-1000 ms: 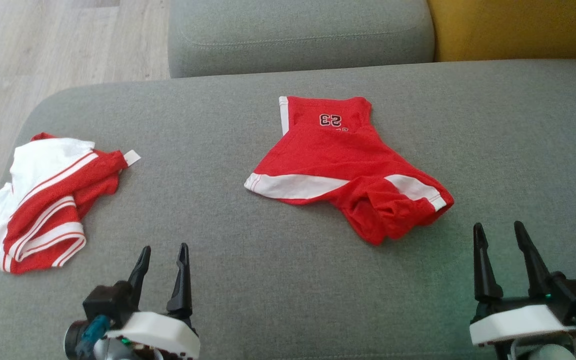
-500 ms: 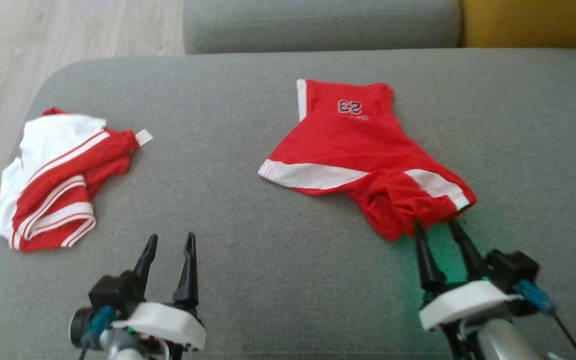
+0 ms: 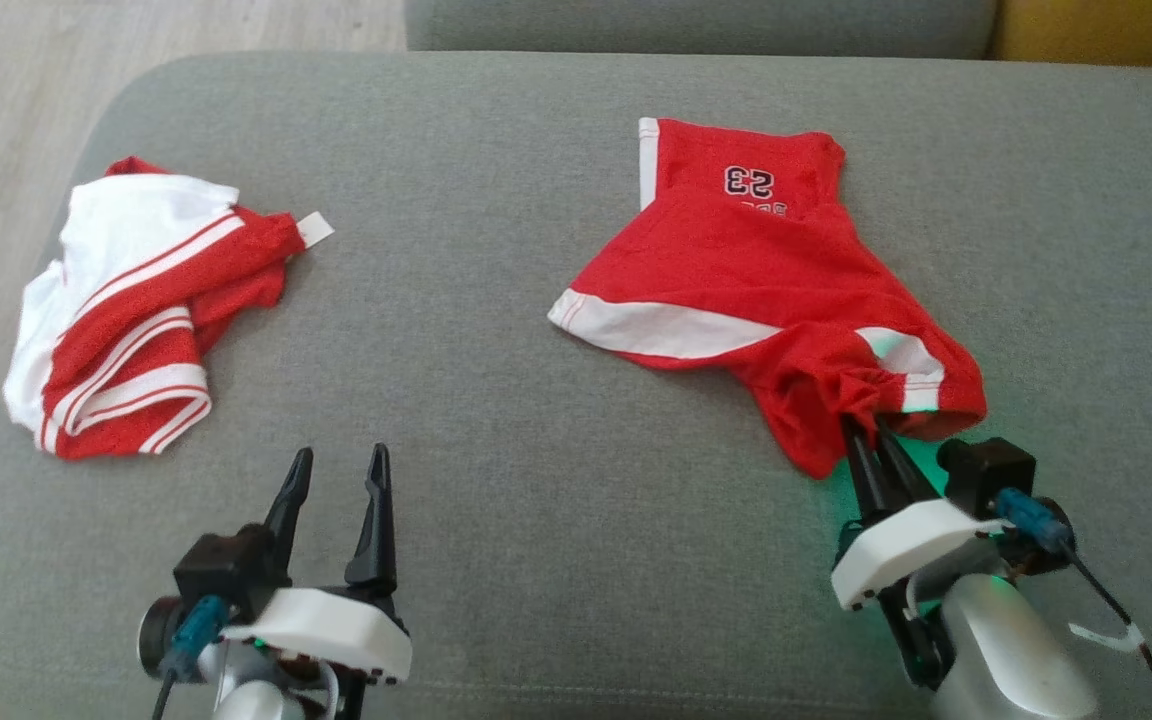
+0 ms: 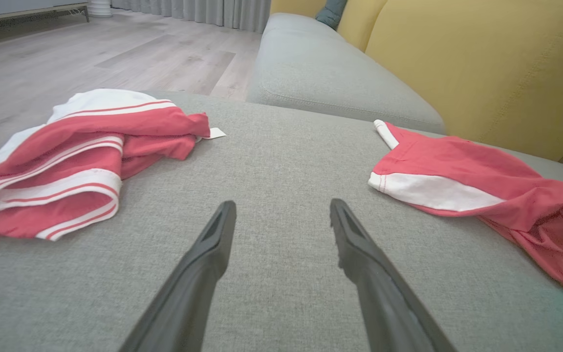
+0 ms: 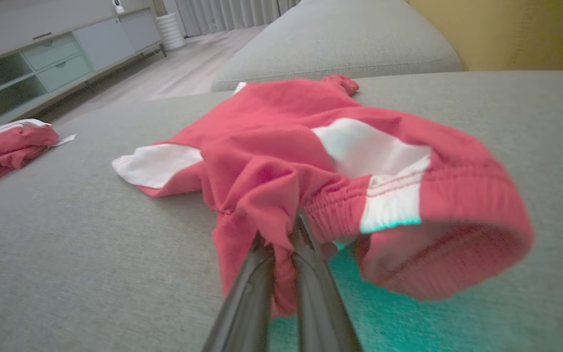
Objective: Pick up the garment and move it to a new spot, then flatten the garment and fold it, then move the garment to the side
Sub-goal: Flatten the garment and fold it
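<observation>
Right gripper (image 3: pixel 866 432) — spread a second ago — now tight on the red shorts (image 3: pixel 736 270); left gripper (image 3: pixel 340 456) still spread

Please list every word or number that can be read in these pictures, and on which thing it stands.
"23": on the red shorts, upside down in the head view.
Unreadable: the marks beside it, half hidden by a fold.
Too small to read: the white tag on the striped garment.

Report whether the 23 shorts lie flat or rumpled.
Rumpled: the shorts lie creased, with one end bunched where the right tool is shut on it.
</observation>
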Controlling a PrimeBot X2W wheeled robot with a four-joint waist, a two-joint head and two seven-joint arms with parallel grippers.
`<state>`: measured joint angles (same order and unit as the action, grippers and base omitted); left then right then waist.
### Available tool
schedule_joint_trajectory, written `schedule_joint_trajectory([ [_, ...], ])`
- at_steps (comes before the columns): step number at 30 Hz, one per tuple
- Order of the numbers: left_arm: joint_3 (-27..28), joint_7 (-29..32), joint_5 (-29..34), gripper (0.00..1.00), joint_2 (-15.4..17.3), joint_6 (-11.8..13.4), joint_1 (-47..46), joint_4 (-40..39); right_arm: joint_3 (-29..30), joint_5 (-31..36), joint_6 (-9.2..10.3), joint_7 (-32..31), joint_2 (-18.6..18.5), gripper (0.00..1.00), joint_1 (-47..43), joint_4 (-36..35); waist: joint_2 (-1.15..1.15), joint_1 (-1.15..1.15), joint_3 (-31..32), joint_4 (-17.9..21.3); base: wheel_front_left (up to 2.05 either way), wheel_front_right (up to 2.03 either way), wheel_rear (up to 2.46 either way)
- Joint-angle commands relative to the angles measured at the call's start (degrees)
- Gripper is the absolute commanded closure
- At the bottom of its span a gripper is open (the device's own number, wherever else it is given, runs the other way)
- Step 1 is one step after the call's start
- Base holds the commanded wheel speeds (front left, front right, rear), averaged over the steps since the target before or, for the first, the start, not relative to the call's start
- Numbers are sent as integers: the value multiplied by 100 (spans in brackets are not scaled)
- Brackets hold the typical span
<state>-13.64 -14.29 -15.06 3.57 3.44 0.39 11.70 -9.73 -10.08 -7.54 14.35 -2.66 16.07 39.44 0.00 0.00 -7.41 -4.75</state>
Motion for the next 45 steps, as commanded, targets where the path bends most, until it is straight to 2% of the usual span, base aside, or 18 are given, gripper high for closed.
schedule_joint_trajectory([
  [1,224,-71,67,0,-10,-37,-264,-185,-76,50,5,57,-21,100,115,-118,0,0,-10,32,0,0,0],
  [7,237,-71,71,0,-30,-63,-253,-217,284,800,5,-83,-21,100,-167,-380,0,0,-54,281,0,0,0],
  [12,202,-71,62,0,-44,-95,-255,-240,926,1638,5,-561,-100,100,-570,-1036,0,0,-107,499,0,0,0],
  [15,155,-71,58,0,-51,-115,-284,-246,1208,1963,5,-828,-281,100,-762,-1435,0,0,-149,585,0,0,0],
  [19,108,-71,56,0,-57,-130,-328,-265,1387,2237,5,-1113,-526,100,-886,-1777,0,0,-203,633,0,0,0],
  [23,80,-71,57,0,-60,-149,-359,-275,1408,2144,5,-1225,-576,100,-881,-1917,0,0,-241,641,0,0,0],
  [25,59,-71,44,0,-62,-166,-369,-288,1439,2074,5,-1204,-524,42,-860,-1976,0,0,-243,639,0,0,0],
  [26,47,-71,32,0,-63,-176,-372,-299,1445,2051,5,-1182,-493,0,-859,-2010,0,0,-241,639,0,0,0],
  [32,-19,-71,-101,0,-66,-197,-393,-404,1504,1881,5,-1021,-289,0,-962,-2279,0,0,-171,659,0,0,0],
  [36,-87,-71,-187,0,-67,-169,-437,-469,1587,1683,5,-897,-171,0,-1082,-2722,0,0,-50,733,0,0,0],
  [45,-491,-71,-247,0,-68,-231,-687,-160,1488,1434,5,-855,-54,0,-1152,-3405,0,0,119,857,0,0,0],
])
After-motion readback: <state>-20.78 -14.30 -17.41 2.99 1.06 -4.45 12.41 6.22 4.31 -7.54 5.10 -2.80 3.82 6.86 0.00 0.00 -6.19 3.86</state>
